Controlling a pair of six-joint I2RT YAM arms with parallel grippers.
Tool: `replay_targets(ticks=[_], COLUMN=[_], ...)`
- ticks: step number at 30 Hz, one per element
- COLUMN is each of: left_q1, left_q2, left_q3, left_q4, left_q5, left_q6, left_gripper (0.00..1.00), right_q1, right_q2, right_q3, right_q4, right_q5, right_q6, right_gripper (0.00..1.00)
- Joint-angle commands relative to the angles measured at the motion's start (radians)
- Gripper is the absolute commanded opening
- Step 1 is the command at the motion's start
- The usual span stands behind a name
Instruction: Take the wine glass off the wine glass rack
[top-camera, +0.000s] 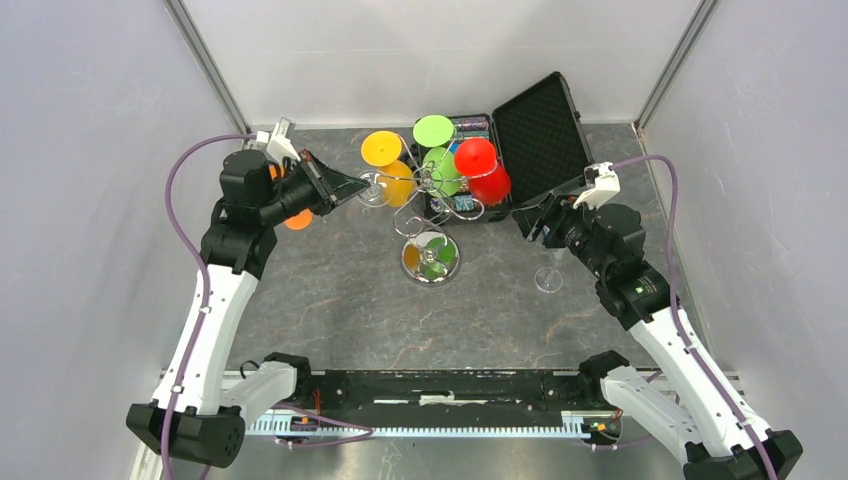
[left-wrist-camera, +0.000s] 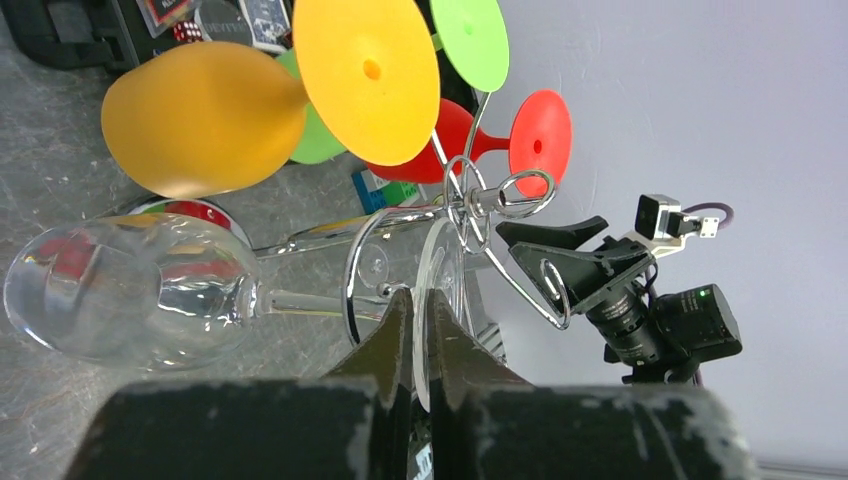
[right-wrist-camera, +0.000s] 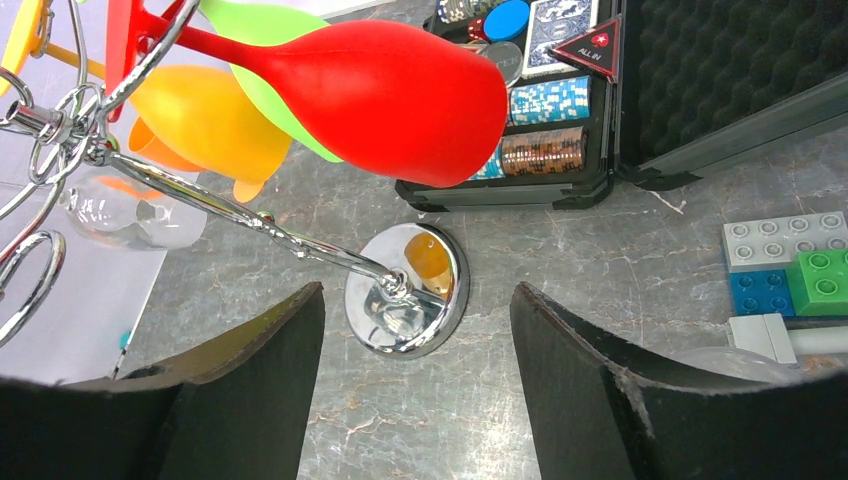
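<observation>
Foot of clear wine glass (left-wrist-camera: 130, 300) clamped in left hand (left-wrist-camera: 418, 308), stem in loop of wine glass rack (left-wrist-camera: 468, 197); right hand (right-wrist-camera: 415, 300) apart, empty

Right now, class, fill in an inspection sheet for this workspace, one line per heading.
Surface: grey marbled tabletop.
Job's things: clear wine glass hung on the chrome wine glass rack, beside yellow glass, green glass, red glass.
Clutter: open black case of poker chips; building bricks; second clear glass standing.
Pincers: left pincer shut on the wine glass's foot; right pincer open, empty.
Cables: purple cable along each arm.
Surroundings: pale enclosure walls.
</observation>
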Motion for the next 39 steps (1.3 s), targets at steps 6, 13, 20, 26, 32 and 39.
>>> replay_targets(ticks=[6, 13, 20, 26, 32, 39], left_q1=[-0.003, -0.003, -0.004, -0.004, -0.003, -0.005], left_q2=[-0.042, -0.026, -0.072, -0.112, -0.085, -0.013], left_q3=[0.048, 0.024, 0.022, 0.028, 0.004, -0.008], left_q4=[0.148, 0.23, 0.151, 0.134, 0.22, 0.34], left_q5=[-0.093, -0.107, -0.2, -0.242, -0.225, -0.067], left_q6=[-0.048, -0.084, -0.04, -0.041, -0.083, -0.148], left_gripper=[0.02, 0.02, 0.02, 0.02, 0.02, 0.02], right_q1=[-0.003, -0.003, -0.003, -0.003, -0.003, -0.002], right_q2=[-0.011, -0.015, -0.016, -0.012, -0.024, -0.089], right_q3=[0.013, 0.013, 0.013, 0.009, -0.001, -0.039], right_q4=[0.038, 0.038, 0.039, 0.04, 0.056, 0.117], right_q5=[-0.015, -0.023, -0.024, -0.026, -0.043, -0.054], right_q6=[0.014, 0.009, 0.008, 0.01, 0.005, -0.014], right_gripper=[0.73, 0.75, 0.76, 0.77, 0.82, 0.95])
